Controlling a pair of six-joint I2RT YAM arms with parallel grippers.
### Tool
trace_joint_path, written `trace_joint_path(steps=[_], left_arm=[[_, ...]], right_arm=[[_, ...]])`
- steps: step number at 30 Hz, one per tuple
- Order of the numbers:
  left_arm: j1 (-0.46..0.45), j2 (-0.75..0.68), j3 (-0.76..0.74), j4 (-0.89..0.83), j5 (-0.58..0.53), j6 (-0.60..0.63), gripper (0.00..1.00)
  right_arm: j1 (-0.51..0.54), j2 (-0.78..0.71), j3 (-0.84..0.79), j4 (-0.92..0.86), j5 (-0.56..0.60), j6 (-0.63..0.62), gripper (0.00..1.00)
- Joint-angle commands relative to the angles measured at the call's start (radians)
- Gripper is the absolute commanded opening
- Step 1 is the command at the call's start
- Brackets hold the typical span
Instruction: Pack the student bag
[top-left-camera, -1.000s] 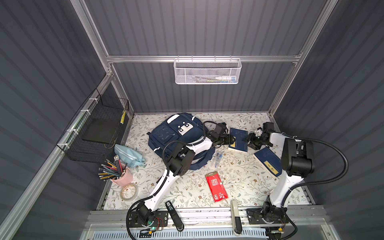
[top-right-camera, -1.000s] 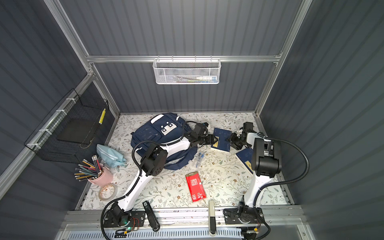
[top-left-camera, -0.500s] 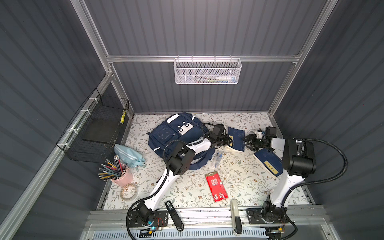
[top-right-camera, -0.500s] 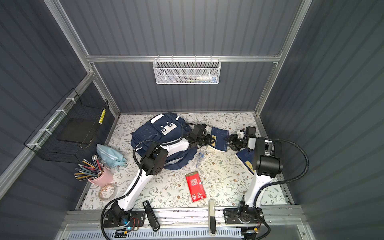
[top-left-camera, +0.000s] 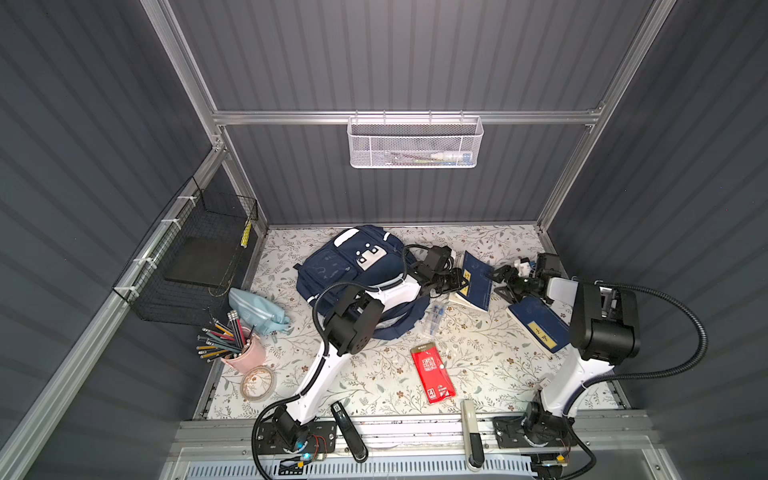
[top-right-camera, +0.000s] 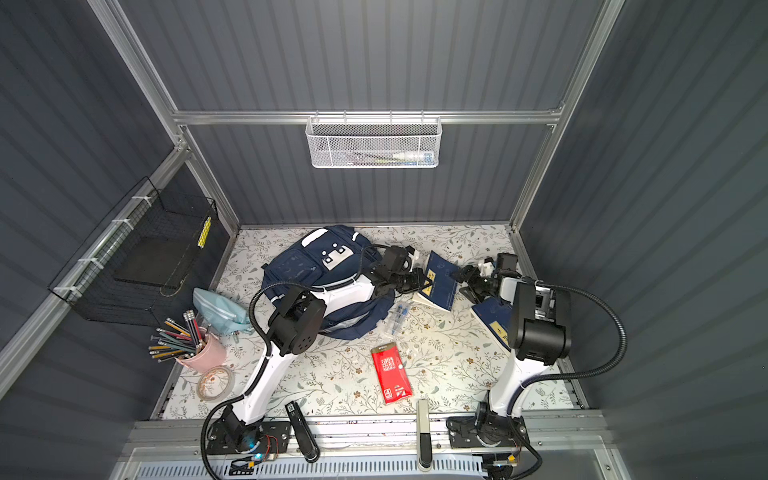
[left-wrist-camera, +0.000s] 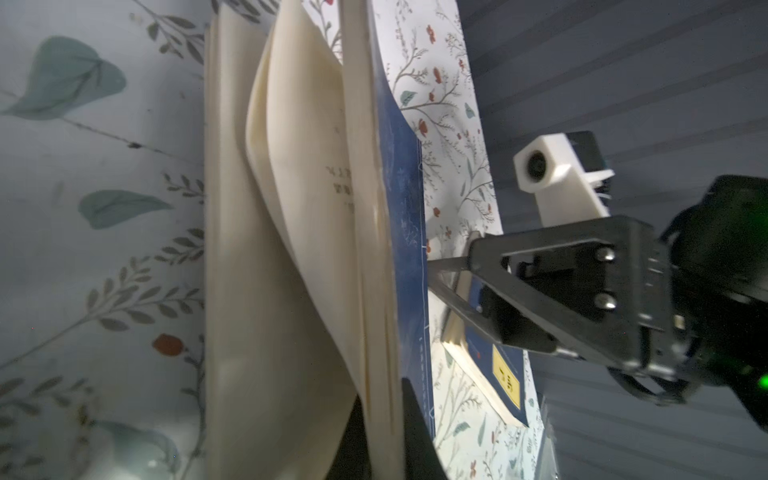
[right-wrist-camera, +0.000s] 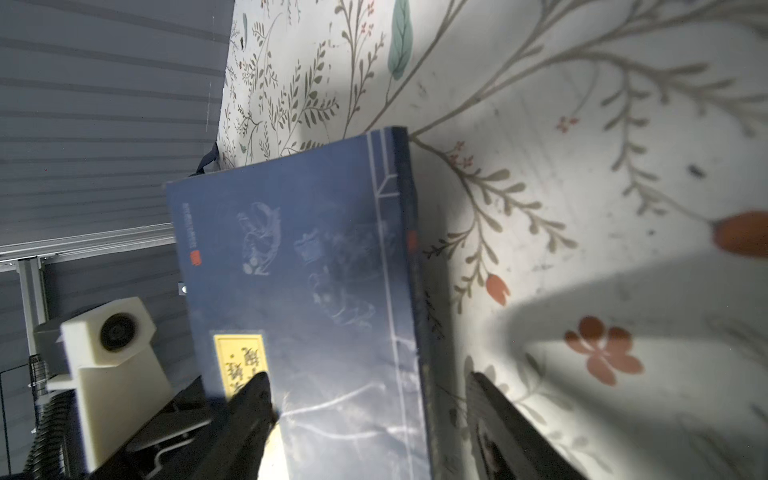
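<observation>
The left gripper (top-left-camera: 458, 282) is clamping the front cover and top pages of a navy blue book (left-wrist-camera: 401, 216). It is holding that edge tilted up off the floral table cover (top-left-camera: 374, 374), and the lower pages are fanning loose beneath. The right gripper (top-left-camera: 498, 283) is standing with its jaws apart, straddling the book's spine edge. One finger (right-wrist-camera: 249, 411) is lying over the cover, though whether it is touching cannot be told. A second navy book (top-left-camera: 536, 324) is lying flat on the near side of the right gripper. The student bag (top-left-camera: 345, 270) is lying far and left of centre, just left of the held book, partly under the left arm. A clear pack of pens (top-left-camera: 434, 318) and a red packet (top-left-camera: 432, 372) are lying nearer.
</observation>
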Motion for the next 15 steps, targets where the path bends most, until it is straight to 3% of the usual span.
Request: trace_joint_path(steps=[1,4,7,11,13,15], left_arm=[[0.006,-0.087,-0.048,0.161,0.055,-0.07,0.06],[0.006,-0.078,-0.063,0.199,0.085,-0.103,0.08],[0.004,-0.066,-0.084,0.199,0.088,-0.113,0.09],[0.005,-0.057,-0.104,0.178,0.091,-0.108,0.12],[0.006,-0.068,-0.112,0.144,0.073,-0.08,0.17],[0.009,-0.091,-0.112,0.076,0.035,-0.029,0.28]], right_arm=[[0.001,-0.007,-0.031,0.065,-0.08,-0.003,0.76],[0.004,-0.013,-0.07,0.212,-0.171,0.055,0.73],[0.008,-0.039,-0.106,0.336,-0.213,0.102,0.6],[0.008,-0.074,-0.122,0.334,-0.195,0.088,0.16],[0.006,-0.087,-0.127,0.312,-0.179,0.075,0.06],[0.006,-0.103,-0.132,0.296,-0.163,0.073,0.04]])
